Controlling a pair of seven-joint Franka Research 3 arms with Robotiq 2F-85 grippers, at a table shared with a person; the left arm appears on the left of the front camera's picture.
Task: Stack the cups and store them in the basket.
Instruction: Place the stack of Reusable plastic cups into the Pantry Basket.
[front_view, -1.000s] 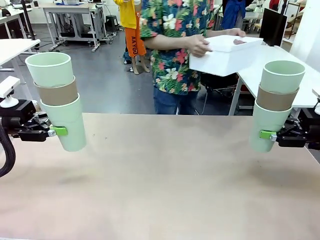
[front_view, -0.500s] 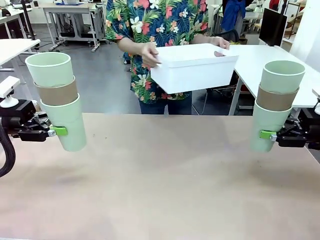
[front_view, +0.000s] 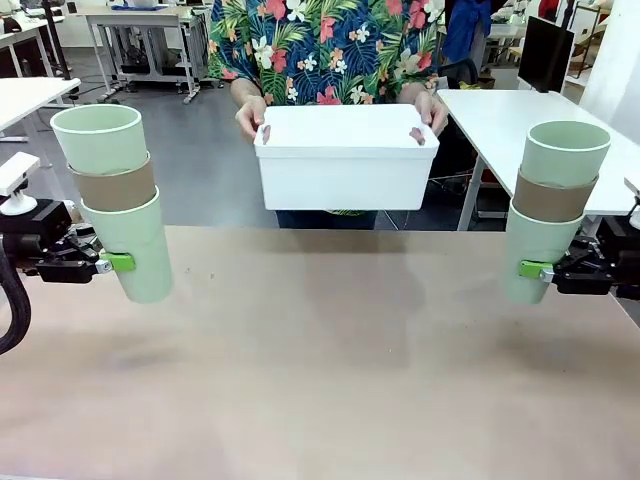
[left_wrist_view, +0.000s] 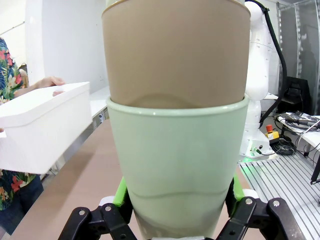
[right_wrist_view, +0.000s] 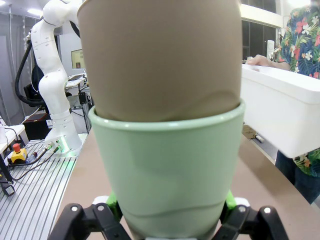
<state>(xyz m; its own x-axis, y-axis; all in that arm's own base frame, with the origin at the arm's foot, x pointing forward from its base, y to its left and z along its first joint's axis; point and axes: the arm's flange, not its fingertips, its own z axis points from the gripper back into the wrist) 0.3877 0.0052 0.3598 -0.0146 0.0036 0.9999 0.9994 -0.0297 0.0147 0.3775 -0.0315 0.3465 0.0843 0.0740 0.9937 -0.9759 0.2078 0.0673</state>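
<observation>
Now the left end effector (front_view: 125, 263) grips the lowest cup of a matte, tapered three-cup stack (front_view: 115, 200), mint green, tan brown, mint green, held slightly tilted above the smooth pale brown bench (front_view: 330, 370) near its left edge. The right end effector (front_view: 540, 270) clamps a matching mint-tan-mint stack (front_view: 553, 205) near the right edge. At the far edge, a person's hands (front_view: 250, 118) hold a large white rectangular basket (front_view: 340, 165) with rounded corners, probably plastic, seemingly clear of the bench.
</observation>
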